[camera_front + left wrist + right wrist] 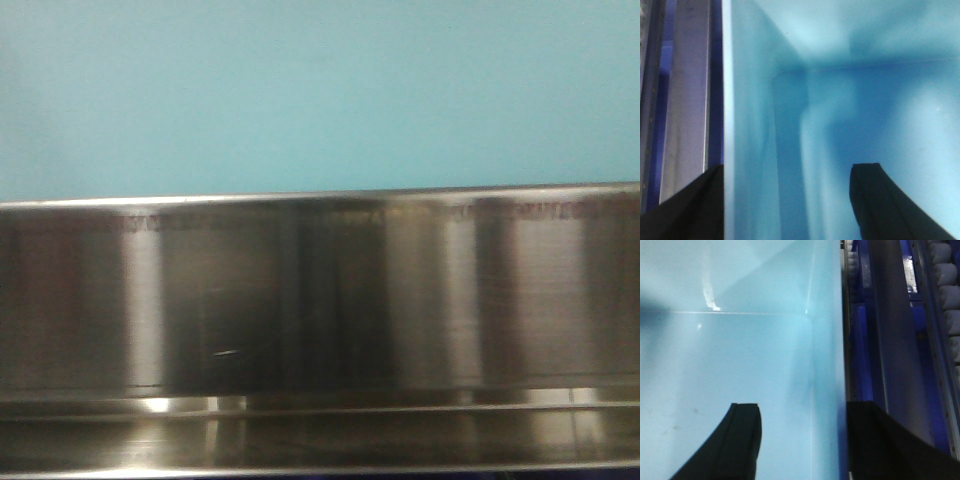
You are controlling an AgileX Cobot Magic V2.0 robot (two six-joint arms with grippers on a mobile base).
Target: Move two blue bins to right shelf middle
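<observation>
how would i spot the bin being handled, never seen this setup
Find the wide brushed-steel shelf rail across the front view. The blue bin fills everything above it. Unlike the steel and dark blue framing beside it, it is smooth, pale turquoise.

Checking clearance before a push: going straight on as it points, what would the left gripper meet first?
Likely the blue bin: the left gripper straddles its side wall, and its inner face lies ahead, though depth is unclear.

We see a plain light blue wall [320,95] filling the top. Right under it runs a wide, shiny metal band [330,300] with dark and bright stripes. A thinner metal ledge [320,438] lies below. Everything looks blurry.
</observation>
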